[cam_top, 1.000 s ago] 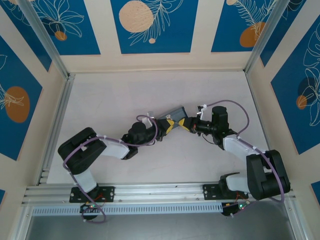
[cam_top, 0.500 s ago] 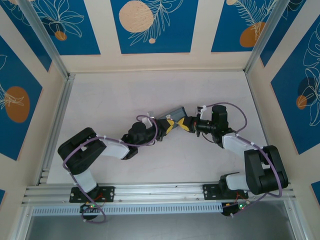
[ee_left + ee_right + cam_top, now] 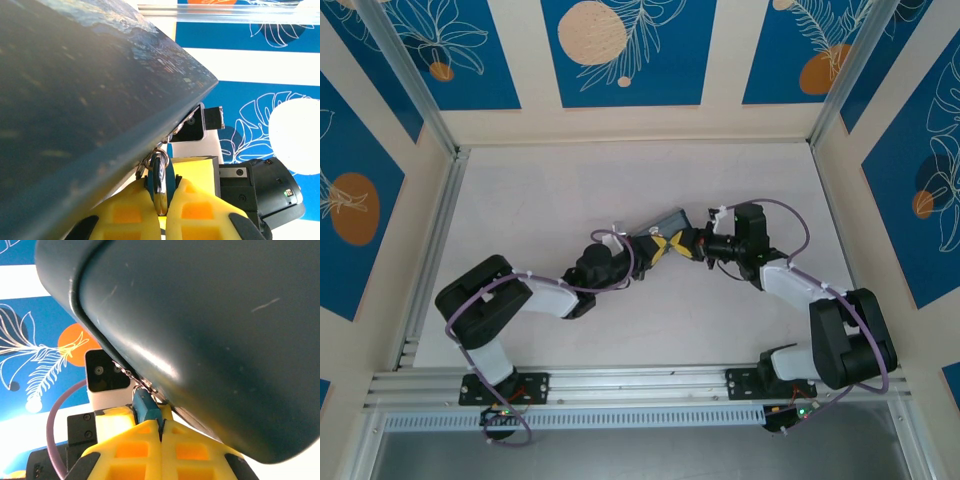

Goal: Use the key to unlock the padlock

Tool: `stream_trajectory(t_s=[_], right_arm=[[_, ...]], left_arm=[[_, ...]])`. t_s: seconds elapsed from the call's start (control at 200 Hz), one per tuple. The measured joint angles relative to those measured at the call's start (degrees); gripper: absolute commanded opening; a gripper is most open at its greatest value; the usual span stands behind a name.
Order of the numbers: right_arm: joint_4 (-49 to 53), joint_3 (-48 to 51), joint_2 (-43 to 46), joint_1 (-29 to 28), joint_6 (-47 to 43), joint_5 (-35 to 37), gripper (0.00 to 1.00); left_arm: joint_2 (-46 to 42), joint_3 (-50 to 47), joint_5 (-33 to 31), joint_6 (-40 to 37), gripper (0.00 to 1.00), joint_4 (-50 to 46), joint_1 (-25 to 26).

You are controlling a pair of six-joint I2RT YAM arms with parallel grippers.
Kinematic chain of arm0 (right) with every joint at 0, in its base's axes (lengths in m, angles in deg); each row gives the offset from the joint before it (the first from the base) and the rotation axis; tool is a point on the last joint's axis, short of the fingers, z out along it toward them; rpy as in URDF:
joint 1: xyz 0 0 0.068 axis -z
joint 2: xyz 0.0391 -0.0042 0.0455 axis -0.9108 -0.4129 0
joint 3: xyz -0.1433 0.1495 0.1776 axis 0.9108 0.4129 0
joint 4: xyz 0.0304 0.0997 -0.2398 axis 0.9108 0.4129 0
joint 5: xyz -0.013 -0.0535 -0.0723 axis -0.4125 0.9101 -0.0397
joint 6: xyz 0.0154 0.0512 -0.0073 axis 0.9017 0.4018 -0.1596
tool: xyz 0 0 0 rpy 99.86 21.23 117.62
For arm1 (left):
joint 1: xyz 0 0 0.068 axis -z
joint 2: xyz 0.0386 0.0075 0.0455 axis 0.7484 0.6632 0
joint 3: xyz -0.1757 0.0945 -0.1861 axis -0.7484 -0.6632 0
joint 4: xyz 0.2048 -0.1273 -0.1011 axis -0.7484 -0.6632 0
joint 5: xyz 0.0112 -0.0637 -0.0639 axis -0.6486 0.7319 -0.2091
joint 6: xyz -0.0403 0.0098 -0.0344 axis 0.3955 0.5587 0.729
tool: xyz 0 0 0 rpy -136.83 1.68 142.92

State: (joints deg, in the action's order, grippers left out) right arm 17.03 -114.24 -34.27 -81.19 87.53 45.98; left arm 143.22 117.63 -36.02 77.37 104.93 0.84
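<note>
Nearest, the aluminium rail (image 3: 640, 382) carries both arm bases. From it the two arms bend inward over the pale tabletop (image 3: 540, 200), each trailing a purple cable (image 3: 470, 310), and their tips meet near its middle. The left fingers (image 3: 658, 251) come in from the left and the right fingers (image 3: 693, 247) from the right, tip to tip and almost touching.

In the left wrist view the left fingers (image 3: 176, 206) are pressed together. Nipped in their seam is the padlock (image 3: 160, 187), a silvery ring with a dark bluish body on either side of it. Just beyond it stand the yellow tips of the other arm and its white wrist camera (image 3: 192, 125). In the right wrist view the right fingers (image 3: 173, 441) are likewise pressed together, with the bluish body of the padlock (image 3: 145, 407) rising out of the seam. Both pairs pinch the padlock; which one bears it I cannot tell.

A case (image 3: 667, 221) lies just past that meeting point, tilted. Its dark blue body (image 3: 75, 100) looms right above the padlock in both wrist views (image 3: 225, 330), and a fine chain runs to its lower edge. Whether the key sits in the keyhole, or the case rests on the tabletop, I cannot tell.

Farthest stand the blue wall panels (image 3: 620, 50).
</note>
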Motion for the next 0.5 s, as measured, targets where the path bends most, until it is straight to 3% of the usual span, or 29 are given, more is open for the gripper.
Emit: stream_trajectory(t_s=[0.235, 0.5], right_arm=[[-1.79, -0.57, -2.78, -0.83, 0.11, 1.46, 0.00], [-9.33, 1.05, -9.64, -0.87, 5.60, -0.07, 0.00]], left_arm=[[0.09, 0.00, -1.95, -1.53, 0.00, -1.38, 0.00], [1.05, -0.17, -3.28, -12.35, 0.00, -5.31, 0.00]])
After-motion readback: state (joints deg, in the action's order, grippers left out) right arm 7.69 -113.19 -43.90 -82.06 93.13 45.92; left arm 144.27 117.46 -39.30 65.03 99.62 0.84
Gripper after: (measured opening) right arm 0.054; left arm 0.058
